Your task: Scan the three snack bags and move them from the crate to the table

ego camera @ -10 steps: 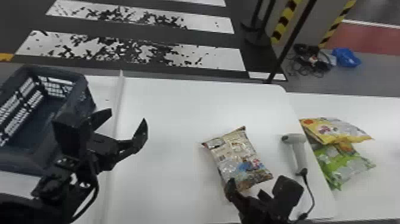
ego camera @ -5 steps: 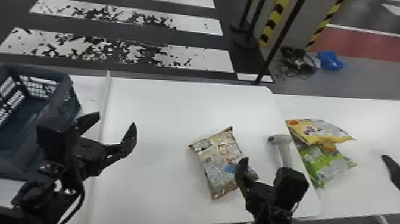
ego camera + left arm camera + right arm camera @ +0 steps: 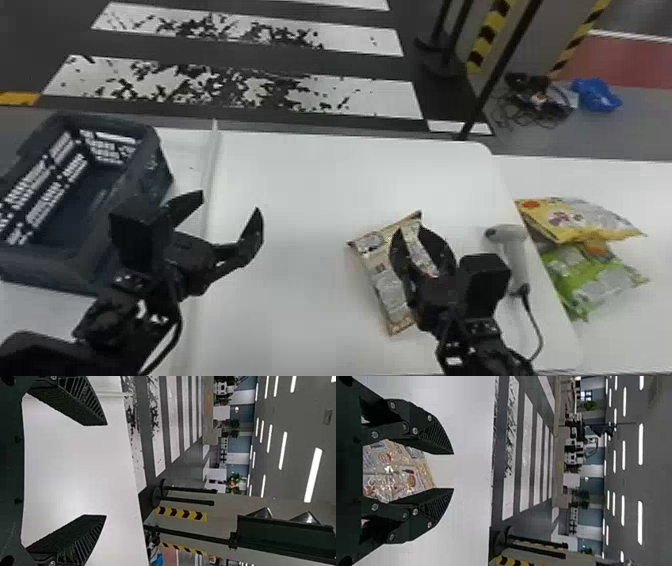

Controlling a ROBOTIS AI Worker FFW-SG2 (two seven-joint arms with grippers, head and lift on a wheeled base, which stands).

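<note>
Three snack bags counted, all outside the crate (image 3: pixel 159 172). Container: dark blue-grey, slotted walls, inner floor partly visible; stands at the left of the head view, on white surface to the left of a raised pale strip (image 3: pixel 212 170). Near part of crate is hidden behind the left gripper (image 3: pixel 229 201), so contents there cannot be told. Bag 1, the beige snack bag (image 3: pixel 382 272), lies on the white table (image 3: pixel 300 180), angled, partly covered by the right gripper (image 3: pixel 412 229). Right jaws: spread, tips apart, one on either side of the bag in the right wrist view, where printed wrapper shows between them; whether the fingers (image 3: pixel 440 439) press on it cannot be told. Left jaws: spread wide, held above the table beside the crate; left wrist view shows white tabletop between them. Bag 2, the yellow snack bag (image 3: pixel 575 220), and bag 3, the green snack bag (image 3: pixel 595 280), rest together at the right, past the rounded tabletop's side edge; yellow overlaps the top end of green. Between bag 1 and that pair: pale hand scanner (image 3: pixel 517 257), on the tabletop near its right edge, beside the right gripper, dark cord (image 3: pixel 537 332) running from its handle end. On the floor behind: crumpled blue item (image 3: pixel 597 95) next to a tangle of cables (image 3: pixel 535 107).
</note>
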